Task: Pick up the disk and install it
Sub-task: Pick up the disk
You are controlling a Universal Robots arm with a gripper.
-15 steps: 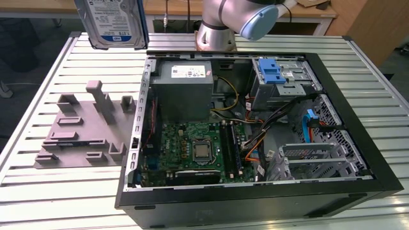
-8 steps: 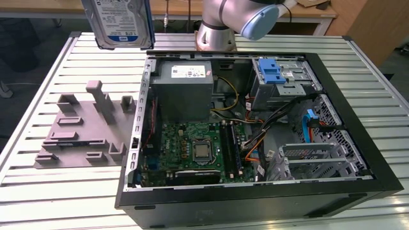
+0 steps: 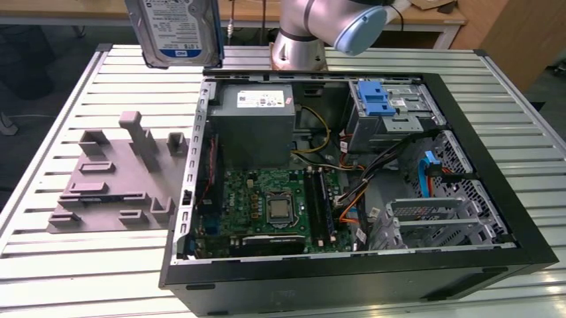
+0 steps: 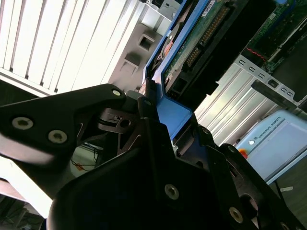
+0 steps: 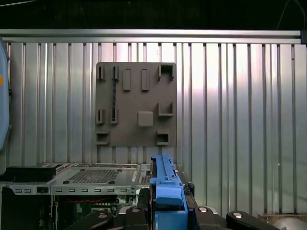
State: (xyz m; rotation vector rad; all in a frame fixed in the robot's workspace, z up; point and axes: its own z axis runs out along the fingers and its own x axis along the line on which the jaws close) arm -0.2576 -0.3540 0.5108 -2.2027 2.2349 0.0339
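Holds the arm [image 3: 305, 30] lifted high; grips the disk [image 3: 172, 30] edge-on in the gripper [image 5: 168, 210], black fingers [image 4: 149, 120] pressed against both sides of its blue frame.

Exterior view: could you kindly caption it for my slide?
The disk hangs above the slatted table, beside the open computer case.

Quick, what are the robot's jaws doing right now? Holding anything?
The gripper: jaws closed on the disk, gripping it by its blue frame and holding it up in the air.
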